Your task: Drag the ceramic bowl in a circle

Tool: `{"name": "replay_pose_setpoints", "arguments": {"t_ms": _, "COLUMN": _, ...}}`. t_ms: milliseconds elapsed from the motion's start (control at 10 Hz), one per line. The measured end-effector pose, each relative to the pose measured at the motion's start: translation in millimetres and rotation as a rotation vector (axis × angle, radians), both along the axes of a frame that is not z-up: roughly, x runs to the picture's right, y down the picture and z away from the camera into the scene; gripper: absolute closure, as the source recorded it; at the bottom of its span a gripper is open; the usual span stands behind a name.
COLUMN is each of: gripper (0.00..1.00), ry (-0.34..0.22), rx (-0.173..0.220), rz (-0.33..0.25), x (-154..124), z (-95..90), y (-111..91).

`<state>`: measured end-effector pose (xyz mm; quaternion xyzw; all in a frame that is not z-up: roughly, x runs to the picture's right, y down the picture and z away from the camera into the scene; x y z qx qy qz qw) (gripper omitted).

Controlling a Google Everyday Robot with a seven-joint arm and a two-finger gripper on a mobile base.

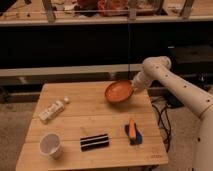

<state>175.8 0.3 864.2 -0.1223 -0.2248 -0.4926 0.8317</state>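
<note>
**Item:** ceramic bowl (119, 91), orange-red, held above the table (90, 120) close to the far right corner.

**Gripper** (134, 86): at the bowl's right rim, clasping it.

**Progress, as judged:** the gripper has reached the bowl. Nothing shows how much of the circle is traced, so the loop counts as unfinished.

**Others:**
- white cup (50, 145), near left corner
- black bar (95, 142), near edge
- orange-and-blue object (132, 132), right side
- pale bottle (52, 111), left edge

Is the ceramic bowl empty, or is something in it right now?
Empty: the ceramic bowl shows only plain orange glaze inside. The gripper is at its rim, near the far edge of the table.
</note>
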Motion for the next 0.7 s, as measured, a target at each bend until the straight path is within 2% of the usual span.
{"name": "replay_pose_setpoints", "arguments": {"t_ms": 300, "gripper": 1.00, "ry": -0.045, "rx": -0.004, "rz": -0.073, "x": -46, "z": 11.3, "y": 8}}
{"name": "replay_pose_setpoints", "arguments": {"t_ms": 400, "gripper": 1.00, "ry": -0.074, "rx": 0.002, "rz": -0.123, "x": -62, "z": 10.0, "y": 14}}
{"name": "replay_pose_setpoints", "arguments": {"t_ms": 700, "gripper": 1.00, "ry": -0.123, "rx": 0.007, "rz": -0.220, "x": -74, "z": 6.0, "y": 35}}
